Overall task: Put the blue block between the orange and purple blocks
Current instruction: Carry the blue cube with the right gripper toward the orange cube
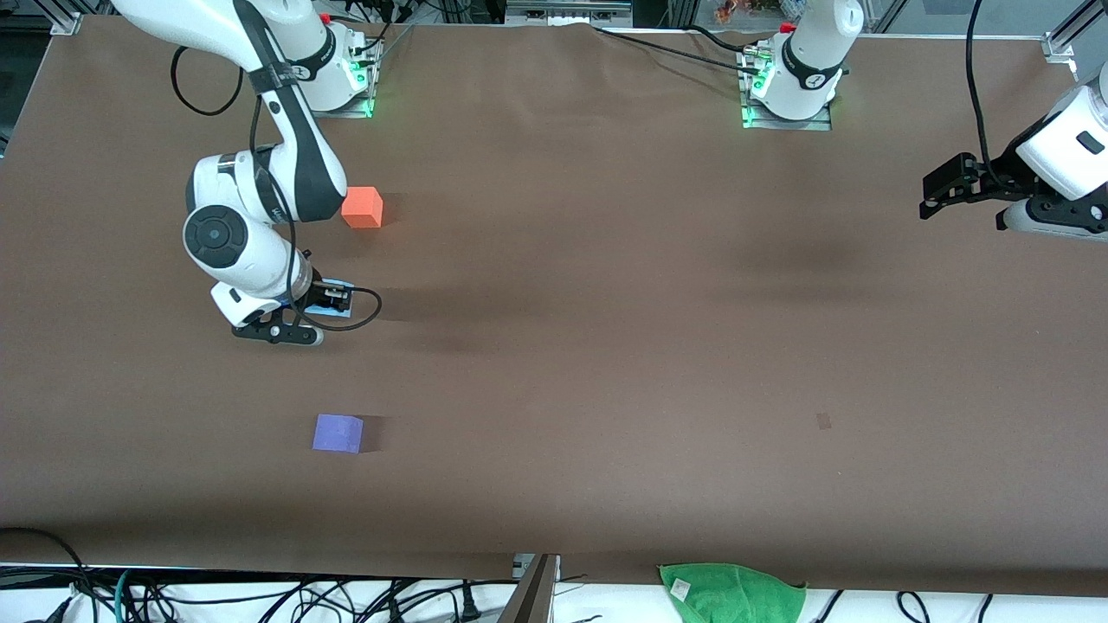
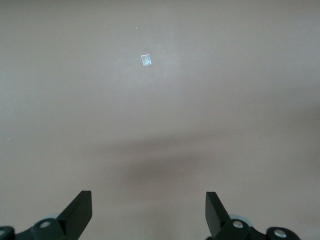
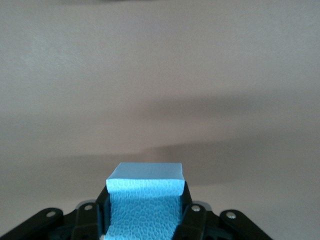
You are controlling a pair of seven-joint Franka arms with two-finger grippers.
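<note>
Blue block (image 3: 145, 207), orange block (image 1: 362, 208), purple block (image 1: 338, 433), brown table (image 1: 606, 303).

I count three cubes in all, one orange block (image 1: 362, 208), one purple block (image 1: 338, 433), one blue block (image 3: 144, 206), two arms, two grippers, one green cloth (image 1: 731, 593) at my tabletop (image 1: 606, 303) edge, one small pale tag (image 2: 146, 60)

A wide brown matte surface (image 1: 606, 260) fills the frame, soft shadows crossing its middle. Along the bottom edge, black cables (image 1: 260, 597) tangle on a white floor, and a green cloth (image 1: 731, 593) lies at lower right. Aluminium framing (image 1: 61, 17) shows at upper left.
</note>
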